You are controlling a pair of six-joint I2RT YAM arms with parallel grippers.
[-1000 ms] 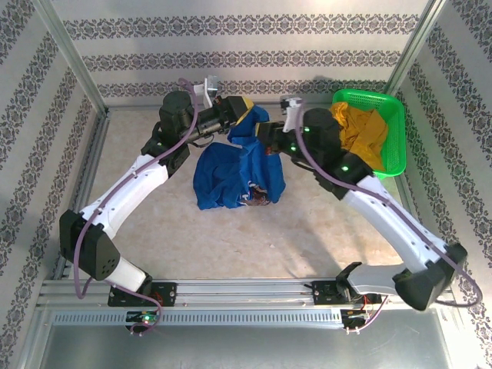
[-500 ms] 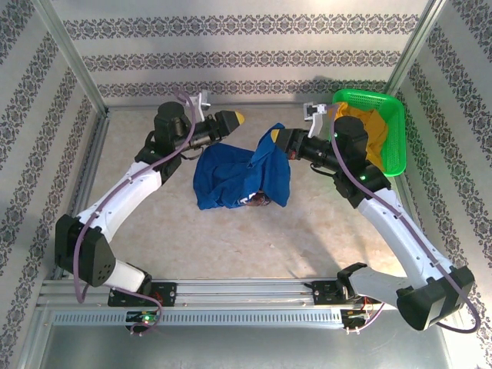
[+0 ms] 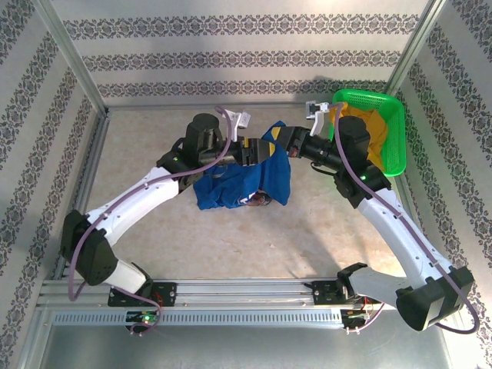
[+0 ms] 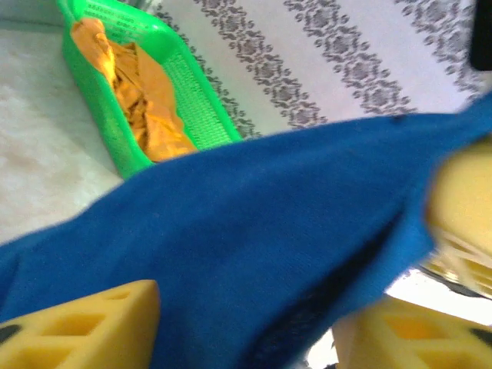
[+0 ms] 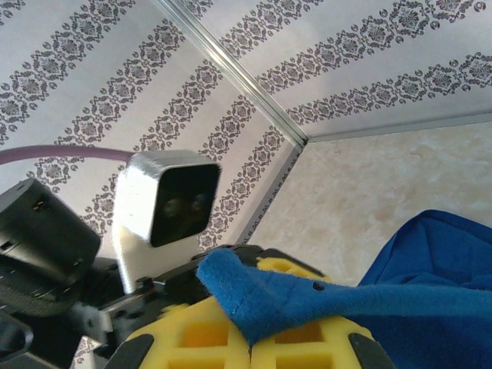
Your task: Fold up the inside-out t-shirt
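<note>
Blue t-shirt [image 3: 231, 184] is lying bunched in the middle of the table [image 3: 307, 231], with its far edge being lifted off the surface. The right gripper [image 3: 278, 138] is pinching that raised edge: in the right wrist view its yellow fingers [image 5: 207, 342] are pressing together on a fold of blue cloth, probably to hold the fabric up where the other arm can reach it. The left gripper [image 3: 257, 151] is facing it just beside, jaws spread, with the cloth running between its fingers [image 4: 84, 327], apparently lining up a second grip so the shirt can be stretched out flat. The green basket [image 3: 396, 146] is sitting at the far right, holding the mustard garment [image 3: 361, 127].
</note>
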